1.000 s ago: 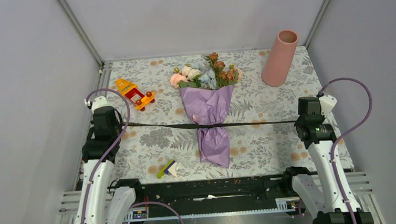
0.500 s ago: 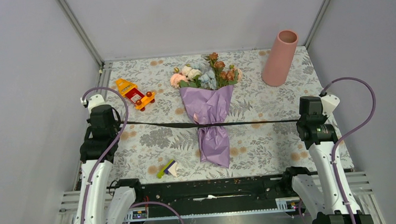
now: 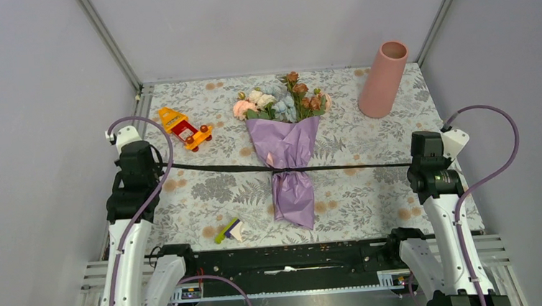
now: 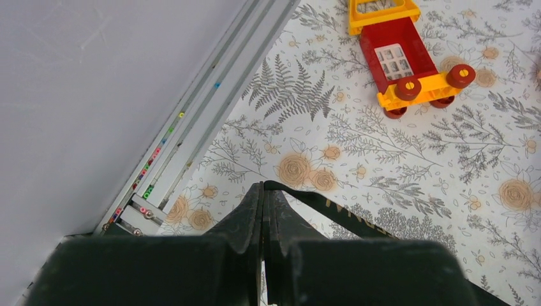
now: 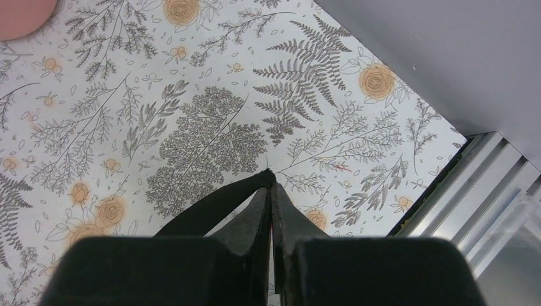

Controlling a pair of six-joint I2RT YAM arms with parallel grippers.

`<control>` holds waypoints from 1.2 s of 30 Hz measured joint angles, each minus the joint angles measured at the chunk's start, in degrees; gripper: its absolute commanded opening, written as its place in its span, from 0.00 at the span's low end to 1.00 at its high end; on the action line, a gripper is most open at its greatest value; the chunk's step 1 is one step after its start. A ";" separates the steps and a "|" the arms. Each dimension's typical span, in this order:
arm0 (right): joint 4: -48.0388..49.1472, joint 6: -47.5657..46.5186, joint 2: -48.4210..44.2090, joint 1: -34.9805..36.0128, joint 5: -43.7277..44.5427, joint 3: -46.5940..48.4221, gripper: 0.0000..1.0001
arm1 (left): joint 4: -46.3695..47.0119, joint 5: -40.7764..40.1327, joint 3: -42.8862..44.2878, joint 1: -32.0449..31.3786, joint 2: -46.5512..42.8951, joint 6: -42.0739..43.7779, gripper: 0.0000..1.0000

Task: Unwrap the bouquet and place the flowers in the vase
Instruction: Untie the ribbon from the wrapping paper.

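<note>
Your left gripper (image 4: pixel 263 186) is clamped tight on one end of the black ribbon (image 4: pixel 332 207). Your right gripper (image 5: pixel 270 173) pinches the other end just as tightly. The ribbon runs taut between them, around the narrow waist of the bouquet (image 3: pixel 287 152). It lies in the middle of the table (image 3: pixel 371 189) in purple paper, flowers (image 3: pixel 279 100) toward the far edge. The vase (image 3: pixel 383 80) stands upright near the far right corner, and a toy truck (image 3: pixel 183 128) sits left of the blooms.

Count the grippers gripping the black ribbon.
2. The left gripper pinches one end of the black ribbon, left of the bouquet; the right gripper pinches the other end, on the right.
</note>
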 measured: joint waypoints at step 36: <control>0.33 2.78 3.50 -5.55 0.35 -1.09 0.00 | 0.28 -3.37 0.63 1.86 -0.28 1.09 0.00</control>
